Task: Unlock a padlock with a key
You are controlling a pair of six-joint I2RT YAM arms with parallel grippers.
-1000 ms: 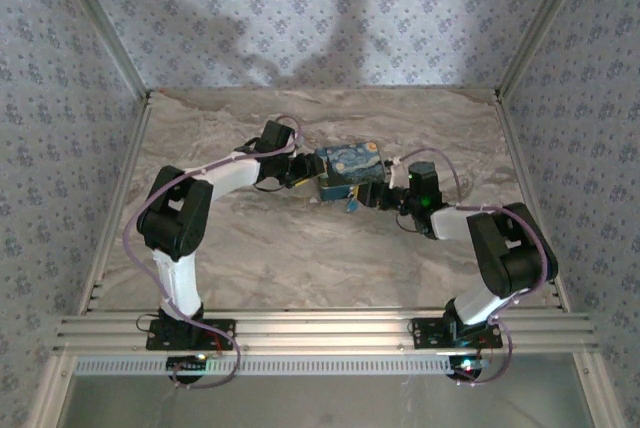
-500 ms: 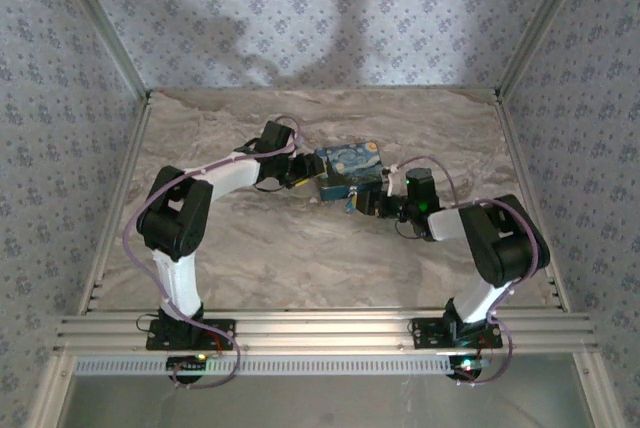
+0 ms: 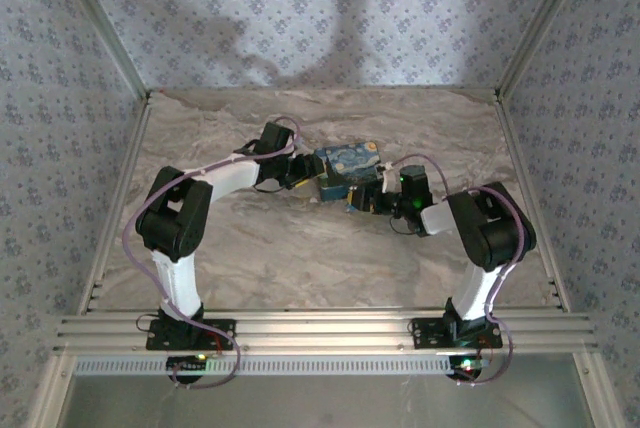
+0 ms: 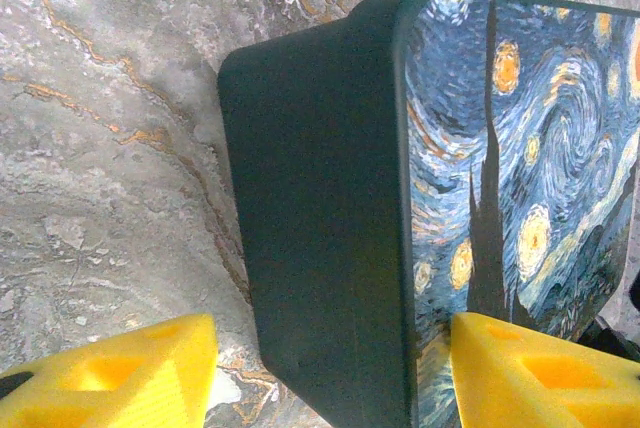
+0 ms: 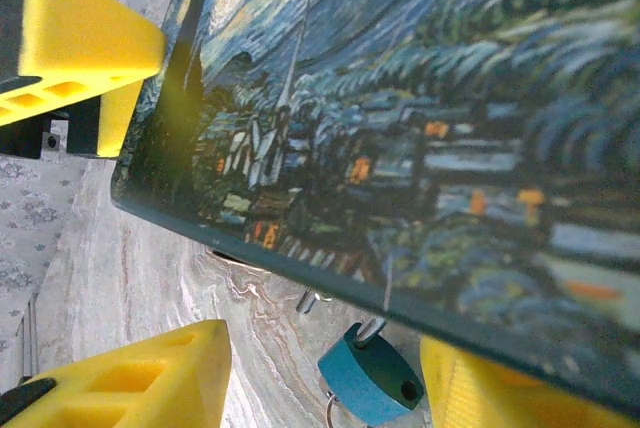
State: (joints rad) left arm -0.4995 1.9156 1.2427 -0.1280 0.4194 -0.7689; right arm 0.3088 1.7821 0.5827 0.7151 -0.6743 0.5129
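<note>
A small blue padlock (image 5: 368, 380) hangs by its thin silvery shackle from the lower edge of the starry-night tin (image 5: 420, 108). It hangs between the fingers of my open right gripper (image 5: 320, 388), closer to the right finger (image 5: 480, 393). A thin wire ring shows just under the padlock, but I make out no key. In the top view the right gripper (image 3: 363, 200) is at the tin's (image 3: 348, 168) near corner. My left gripper (image 4: 330, 378) is open astride the tin's (image 4: 320, 198) other end. One finger (image 4: 530, 373) overlaps the painted lid and the other stands apart from the dark side.
The marble tabletop (image 3: 300, 248) is bare in front of the arms. Patterned walls and metal frame posts close in the table on three sides. The left arm's yellow fingers (image 5: 80, 38) show beyond the tin in the right wrist view.
My right arm has swung its elbow inward and moved the gripper left, closer to the tin's near corner and the padlock. The left arm and the tin have stayed put.
</note>
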